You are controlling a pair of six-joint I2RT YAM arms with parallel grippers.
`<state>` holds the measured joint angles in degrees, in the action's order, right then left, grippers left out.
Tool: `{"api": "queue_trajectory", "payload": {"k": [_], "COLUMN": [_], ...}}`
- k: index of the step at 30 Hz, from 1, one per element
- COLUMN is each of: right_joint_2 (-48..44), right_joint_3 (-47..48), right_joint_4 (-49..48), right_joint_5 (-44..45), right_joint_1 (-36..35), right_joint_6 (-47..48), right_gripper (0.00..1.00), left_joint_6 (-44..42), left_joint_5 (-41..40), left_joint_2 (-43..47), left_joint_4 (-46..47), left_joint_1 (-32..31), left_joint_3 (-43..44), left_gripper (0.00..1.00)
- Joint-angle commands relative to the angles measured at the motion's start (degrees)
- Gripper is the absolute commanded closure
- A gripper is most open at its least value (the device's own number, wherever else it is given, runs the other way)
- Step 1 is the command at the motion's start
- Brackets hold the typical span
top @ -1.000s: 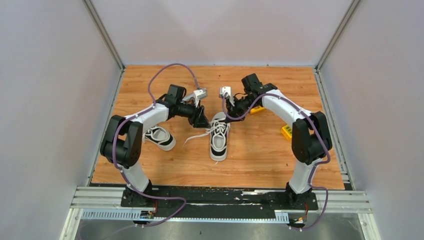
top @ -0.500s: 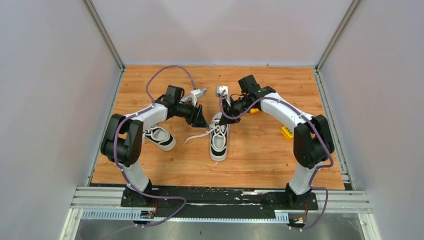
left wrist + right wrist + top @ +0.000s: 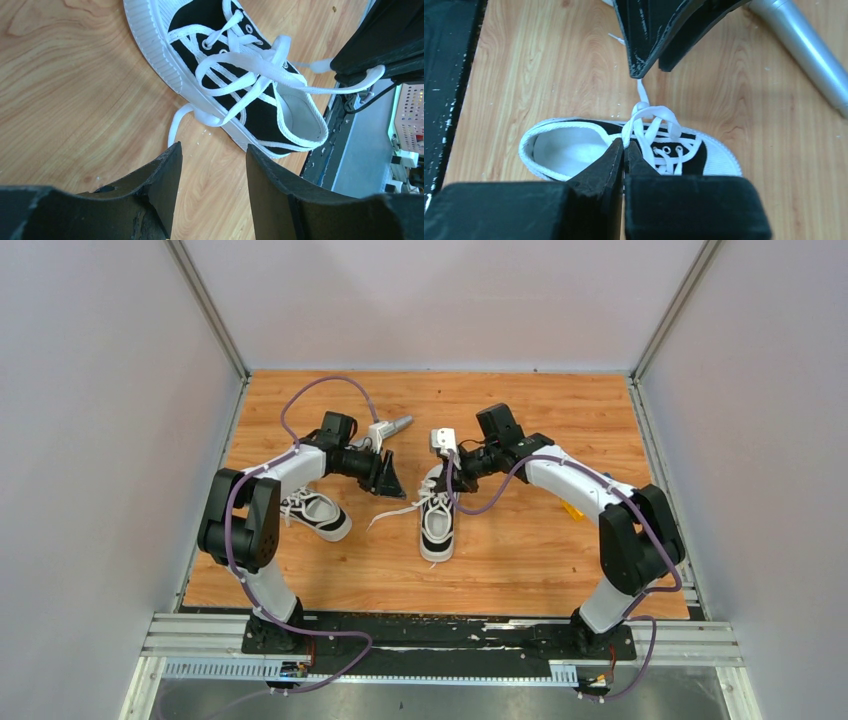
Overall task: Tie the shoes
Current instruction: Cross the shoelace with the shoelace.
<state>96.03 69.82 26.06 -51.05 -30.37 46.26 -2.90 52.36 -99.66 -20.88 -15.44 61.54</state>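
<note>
One black-and-white shoe lies mid-table, toe away from the arms' bases, its white laces loose and crossed. The other shoe lies to its left, partly under the left arm. My right gripper hovers over the middle shoe's laces and is shut on a lace that rises from the eyelets. My left gripper stands open just left of that shoe, with only bare wood between its fingers. In the left wrist view one lace strand stretches taut toward the right gripper.
A free lace end trails on the wood left of the middle shoe. A small yellow block peeks out behind the right arm. A silver cylinder shows beside the left gripper. Grey walls close in the table on three sides.
The right gripper has moved left and nearer, over the shoe, still shut on the lace. The left gripper has drawn a little to the left, away from the shoe.
</note>
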Motion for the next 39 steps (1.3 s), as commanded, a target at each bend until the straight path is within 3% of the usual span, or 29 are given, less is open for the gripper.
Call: {"api": "queue_trajectory", "payload": {"k": [1, 20, 39], "right_joint_2": [-2.86, -5.62, -6.20], "right_joint_3": [1.25, -6.89, -13.67], "right_joint_4": [-4.65, -7.67, -15.59], "right_joint_5": [0.07, 3.20, 13.29], "right_joint_1": [-0.39, -1.65, -4.60], "right_joint_6": [1.77, 17.03, 32.13], "right_gripper": [1.00, 1.00, 1.00], "left_joint_6": [-0.35, -0.27, -0.49], "left_joint_5": [0.80, 0.57, 1.29], "left_joint_2": [1.71, 1.24, 0.41], "left_joint_4": [-1.37, -1.96, -2.03], "left_joint_1": [0.10, 0.24, 0.32], "left_joint_3": [1.79, 3.28, 3.74], "left_gripper": [0.42, 0.43, 0.43]}}
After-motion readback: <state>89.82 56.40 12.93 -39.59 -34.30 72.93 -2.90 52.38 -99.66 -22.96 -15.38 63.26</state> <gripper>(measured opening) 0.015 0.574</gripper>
